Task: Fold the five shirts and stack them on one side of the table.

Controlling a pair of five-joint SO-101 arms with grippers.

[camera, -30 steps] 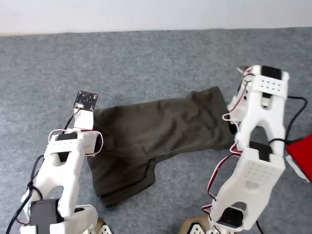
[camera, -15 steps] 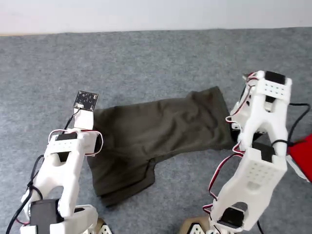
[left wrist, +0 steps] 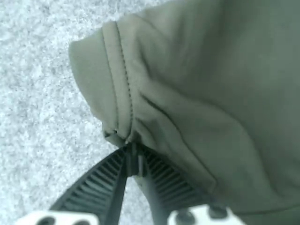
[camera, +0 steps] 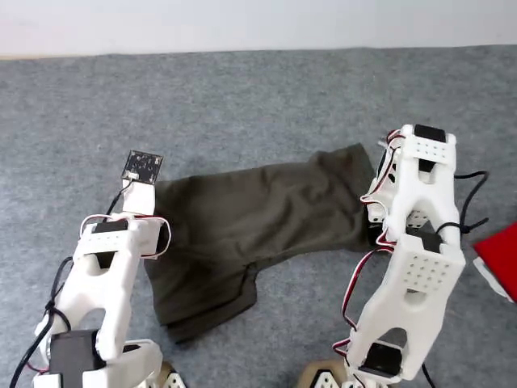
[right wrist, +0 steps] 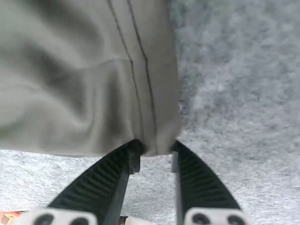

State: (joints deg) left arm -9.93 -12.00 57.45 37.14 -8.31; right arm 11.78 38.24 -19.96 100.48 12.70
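An olive green shirt (camera: 258, 230) lies spread and rumpled on the grey table (camera: 242, 105) between the two arms. My left gripper (left wrist: 132, 154) is at the shirt's left edge, shut on a stitched hem (left wrist: 117, 84) that bunches just beyond its tips. At the shirt's right edge, my right gripper (right wrist: 153, 151) stands open low over the table, its two fingers on either side of the double-stitched hem (right wrist: 145, 70). In the high view the right arm (camera: 412, 202) hangs over that same edge.
A red item (camera: 499, 246) with something white under it lies at the table's right edge, beside the right arm. Bare grey table stretches behind the shirt up to the white wall.
The right arm came down and a little to the left and now sits over the shirt's right edge. The left arm and the shirt have kept still.
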